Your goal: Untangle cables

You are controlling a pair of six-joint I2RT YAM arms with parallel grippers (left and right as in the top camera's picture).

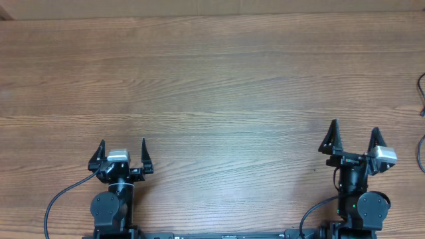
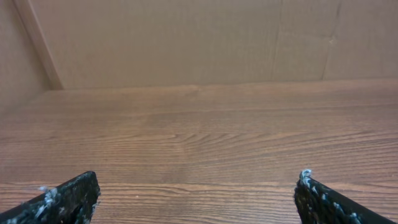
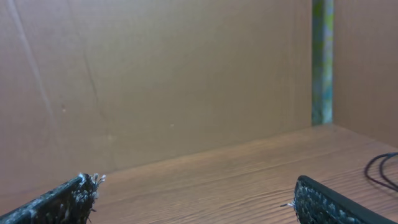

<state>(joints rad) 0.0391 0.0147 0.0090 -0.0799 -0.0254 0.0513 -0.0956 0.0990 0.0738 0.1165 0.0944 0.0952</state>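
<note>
Left claw (image 1: 123, 142) is spread fully wide and grips nothing. In my left wrist view its two black fingertips (image 2: 74, 196) sit at the lower corners of the frame, with bare wood grain between them. Right claw (image 1: 354, 126) is also spread fully wide and empty.

Position of both claws: well above the table (image 1: 212, 79), near its front edge, pointing away from my bases. The left claw is toward the left side of the table and the right claw toward the right side, well apart from each other.

Position of the cables (image 1: 420, 154): at the far right edge of the table, to the right of my right claw and apart from it. The overhead view shows only two short stretches of thin black cord there, both cut off by the frame edge. My right wrist view shows a black loop lying flat on the wood beyond my right finger. I cannot tell the plugs or how the cords cross.

A brown cardboard wall (image 2: 186, 43) stands along the far side of the table.
</note>
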